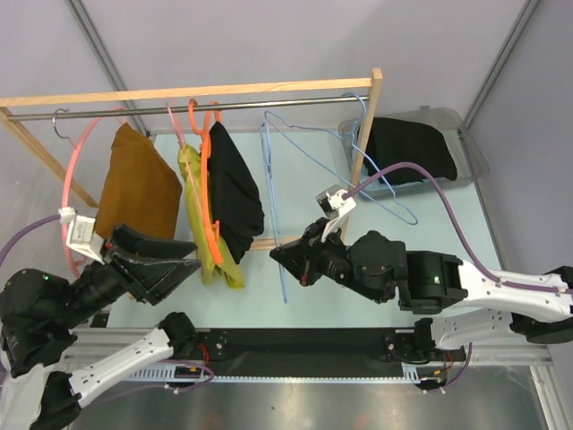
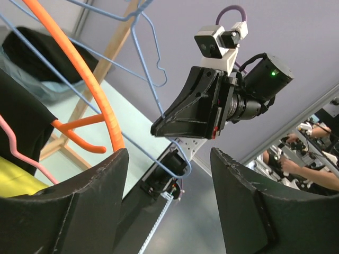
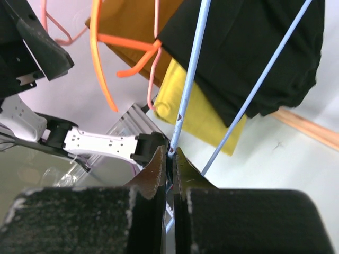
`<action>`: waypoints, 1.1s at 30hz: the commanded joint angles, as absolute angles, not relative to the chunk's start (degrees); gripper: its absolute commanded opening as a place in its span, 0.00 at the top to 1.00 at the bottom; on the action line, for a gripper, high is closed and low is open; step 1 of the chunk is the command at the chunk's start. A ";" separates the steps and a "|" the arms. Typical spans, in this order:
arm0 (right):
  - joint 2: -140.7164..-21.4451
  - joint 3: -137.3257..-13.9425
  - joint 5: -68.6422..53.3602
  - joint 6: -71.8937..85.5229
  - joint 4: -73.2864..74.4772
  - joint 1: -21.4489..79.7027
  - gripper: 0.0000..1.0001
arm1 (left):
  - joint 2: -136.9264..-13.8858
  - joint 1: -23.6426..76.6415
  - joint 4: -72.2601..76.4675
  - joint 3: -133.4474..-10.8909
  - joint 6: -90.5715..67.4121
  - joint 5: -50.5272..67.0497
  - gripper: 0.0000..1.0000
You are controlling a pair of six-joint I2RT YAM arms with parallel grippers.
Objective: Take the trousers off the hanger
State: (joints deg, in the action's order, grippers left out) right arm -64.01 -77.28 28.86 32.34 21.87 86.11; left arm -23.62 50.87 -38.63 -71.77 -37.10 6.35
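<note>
1. The right fingers (image 3: 154,174) are pinched shut on a single wire of an empty blue wire hanger (image 3: 192,79).
2. The left fingers (image 2: 79,206) are spread wide with nothing between them. Through the gap the left wrist view looks across at the right arm.
3. Just beyond the left fingertips hangs a yellow garment (image 1: 215,255). The black trousers (image 1: 235,193) lie against its far side, draped on an orange hanger (image 1: 208,193) hooked on the rail (image 1: 179,106).
4. The trousers therefore sit between the two arms: to the right of the left fingers, beyond the yellow cloth, and to the left of the right fingers, near them.
5. Their long axis runs down from the rail towards the near edge of the table (image 1: 448,233), following the orange hanger. The hem bunches low, near the level of both sets of fingers.
6. Both arms look about equally close. The right one is occupied with the wire hanger, so the free left arm seems better placed for the pull, probably from the hem end.
7. Further out, a mustard garment (image 1: 134,193) hangs to the left, and dark cloth (image 1: 412,148) lies in a clear bin (image 1: 448,112) at the back right.
</note>
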 commanded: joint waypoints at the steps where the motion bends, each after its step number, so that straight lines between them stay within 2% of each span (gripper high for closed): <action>1: -64.07 -81.91 31.99 29.53 20.22 84.21 1.00 | -21.54 50.98 -37.88 -72.43 -34.63 3.25 0.31; 13: -67.94 -84.46 26.11 29.00 17.84 75.07 1.00 | -19.16 50.98 -38.58 -70.93 -35.07 3.25 0.31; 24: -70.14 -82.18 28.21 31.02 20.39 74.71 1.00 | -16.53 50.98 -39.20 -69.08 -35.51 3.60 0.30; 29: -69.26 -80.51 30.14 31.81 21.70 75.06 0.83 | -16.00 50.98 -39.38 -67.85 -36.21 3.52 0.29; 33: -68.91 -80.33 30.06 32.34 22.94 75.58 0.64 | -16.00 50.98 -39.38 -67.24 -36.56 4.13 0.29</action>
State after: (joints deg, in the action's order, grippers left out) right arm -70.50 -80.49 28.21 31.53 22.41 74.74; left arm -16.34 50.87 -39.97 -67.90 -36.03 3.60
